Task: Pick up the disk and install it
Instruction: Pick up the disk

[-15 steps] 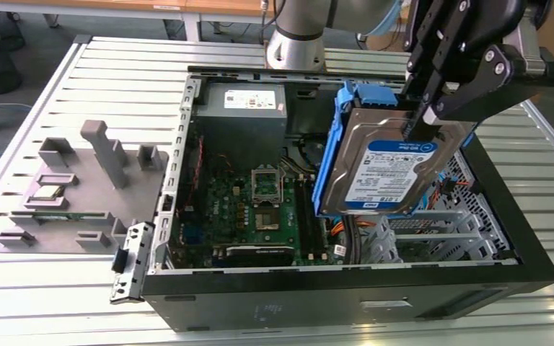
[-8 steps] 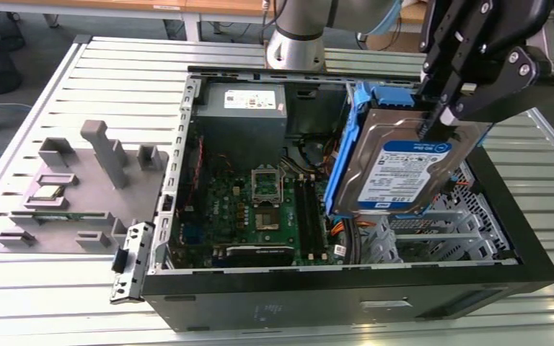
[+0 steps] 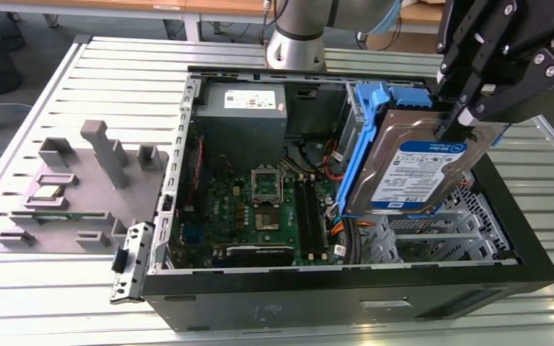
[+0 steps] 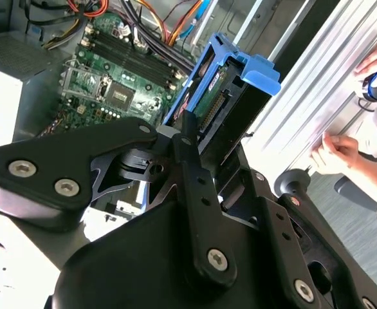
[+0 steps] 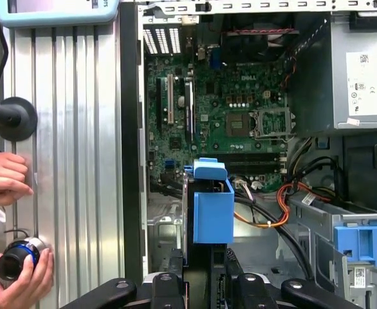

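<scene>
The disk point(image 3: 420, 171) is a silver drive with a white-and-blue label in a blue carrier. It hangs tilted over the metal drive cage point(image 3: 441, 232) on the exterior view's right side of the open computer case point(image 3: 354, 303). My black gripper point(image 3: 457, 121) is shut on the disk's upper edge. In the first wrist view the disk point(image 5: 213, 207) shows edge-on above the case floor, with the gripper point(image 5: 201, 286) just behind it. In the second wrist view the fingers point(image 4: 187, 138) clamp the disk point(image 4: 230, 96) beside the motherboard.
In the case are the motherboard point(image 5: 230, 109), a grey power supply point(image 5: 362, 71), orange and black cables point(image 5: 285, 206) and another blue bracket point(image 5: 365, 244). A grey fixture block point(image 3: 75, 187) stands on the slatted table at the exterior view's left. A person's hands point(image 5: 8, 183) work beside the case.
</scene>
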`<state>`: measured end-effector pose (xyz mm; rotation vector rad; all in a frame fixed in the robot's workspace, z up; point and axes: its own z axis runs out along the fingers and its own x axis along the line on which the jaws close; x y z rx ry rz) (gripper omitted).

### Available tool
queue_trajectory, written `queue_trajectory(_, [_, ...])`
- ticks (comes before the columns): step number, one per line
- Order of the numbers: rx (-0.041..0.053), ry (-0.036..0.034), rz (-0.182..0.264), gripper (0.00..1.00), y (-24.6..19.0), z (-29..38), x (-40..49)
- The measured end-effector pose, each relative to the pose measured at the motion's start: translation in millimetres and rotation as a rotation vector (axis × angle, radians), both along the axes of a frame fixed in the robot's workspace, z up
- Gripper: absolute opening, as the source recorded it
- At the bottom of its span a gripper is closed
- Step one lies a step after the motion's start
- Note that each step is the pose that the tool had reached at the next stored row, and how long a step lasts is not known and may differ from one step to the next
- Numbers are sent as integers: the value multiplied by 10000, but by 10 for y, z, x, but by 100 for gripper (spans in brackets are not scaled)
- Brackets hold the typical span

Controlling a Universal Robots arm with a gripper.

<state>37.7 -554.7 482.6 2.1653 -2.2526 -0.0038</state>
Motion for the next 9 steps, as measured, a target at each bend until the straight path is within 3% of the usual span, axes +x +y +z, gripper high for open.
queue_trajectory(5, [-1,0,0,35,0,0,76])
queue_trajectory(9, [-1,1,0,35,0,0,85])
